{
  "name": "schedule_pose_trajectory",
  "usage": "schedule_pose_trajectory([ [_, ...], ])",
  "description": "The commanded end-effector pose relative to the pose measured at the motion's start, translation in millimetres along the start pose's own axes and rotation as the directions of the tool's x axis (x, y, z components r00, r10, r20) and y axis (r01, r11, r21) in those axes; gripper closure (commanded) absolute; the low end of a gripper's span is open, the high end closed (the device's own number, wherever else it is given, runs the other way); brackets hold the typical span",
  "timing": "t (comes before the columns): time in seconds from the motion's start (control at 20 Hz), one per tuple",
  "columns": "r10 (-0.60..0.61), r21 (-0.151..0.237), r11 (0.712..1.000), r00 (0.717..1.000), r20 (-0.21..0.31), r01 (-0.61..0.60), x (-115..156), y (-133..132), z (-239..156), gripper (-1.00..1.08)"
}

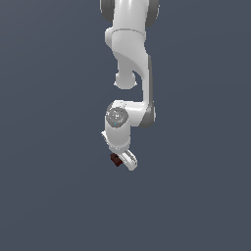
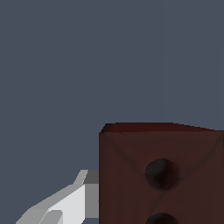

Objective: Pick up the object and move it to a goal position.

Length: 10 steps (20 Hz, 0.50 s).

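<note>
Tiny dark red-brown block (image 2: pixel 159 175), right at the tip of the hand (image 1: pixel 120 159), one white finger (image 2: pixel 65 203) touching its side. Probably light, hard, not easy to break. Flat sides best for squeezing; two little holes on one face. Seemingly pinched already, but grip hard to tell. Plain grey surface (image 1: pixel 49 196) all around.

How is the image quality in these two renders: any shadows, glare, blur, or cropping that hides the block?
Exterior view: flat, even lighting, no cast shadow or glare on the plain grey ground; the block is a tiny dark smudge at the gripper, details unreadable. Wrist view: the block looms large, cropped by the frame's edges, holes visible, edges slightly soft; one pale finger shows beside it.
</note>
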State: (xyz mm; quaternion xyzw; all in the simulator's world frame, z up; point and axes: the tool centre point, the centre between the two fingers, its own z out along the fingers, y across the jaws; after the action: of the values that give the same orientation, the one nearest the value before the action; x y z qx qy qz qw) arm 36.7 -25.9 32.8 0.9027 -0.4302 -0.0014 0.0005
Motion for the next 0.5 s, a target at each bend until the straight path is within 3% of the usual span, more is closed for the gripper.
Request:
schedule_pose_trajectory([
  [0.0,-0.001,0.002,1.000,1.000,-0.002,0.001,-8.6,-1.9,-6.5,1.08],
  [0.45,-0.001,0.003,1.000,1.000,-0.001,0.001,-71.0,-7.5,-43.0,1.08],
])
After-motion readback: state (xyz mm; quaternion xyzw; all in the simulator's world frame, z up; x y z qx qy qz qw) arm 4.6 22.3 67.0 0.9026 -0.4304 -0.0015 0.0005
